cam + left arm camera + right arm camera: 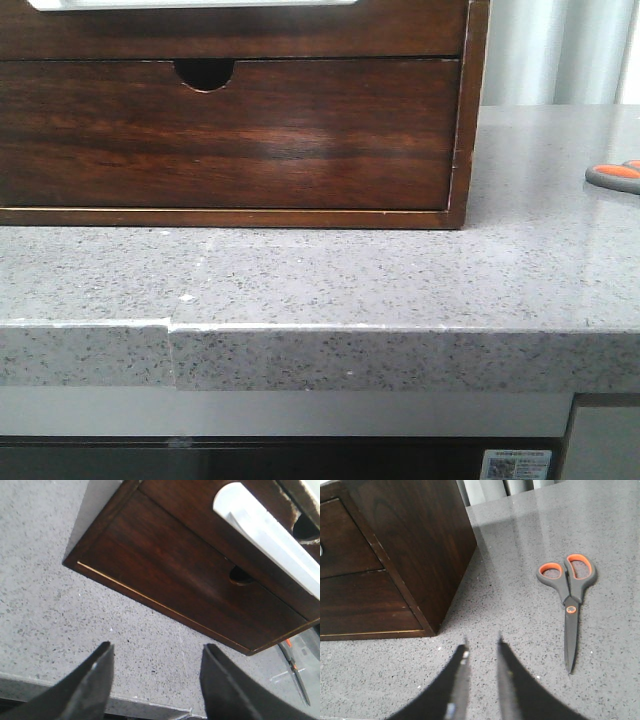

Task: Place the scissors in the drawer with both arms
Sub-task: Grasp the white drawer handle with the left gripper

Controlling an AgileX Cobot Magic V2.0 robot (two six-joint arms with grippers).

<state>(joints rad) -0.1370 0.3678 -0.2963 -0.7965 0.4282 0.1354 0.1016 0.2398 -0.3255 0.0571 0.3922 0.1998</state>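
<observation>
Lying flat on the speckled grey stone counter point(530, 540), right of the dark brown wooden cabinet point(415, 545): small grey scissors with orange loops point(570, 597), whole only in the right wrist view. Barely peeking in at the front view's edge. Upper drawer with white patch point(265, 535) clear from the left wrist. Left gripper point(155, 685) wide, empty; right gripper point(481, 667) narrow, empty. Sticker writing too small to read.

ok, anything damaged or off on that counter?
Yes. The counter's front edge has a chipped seam where two slabs meet unevenly, left of centre in the front view. Otherwise nothing: scissors lie flat, closed, right of the cabinet.
</observation>
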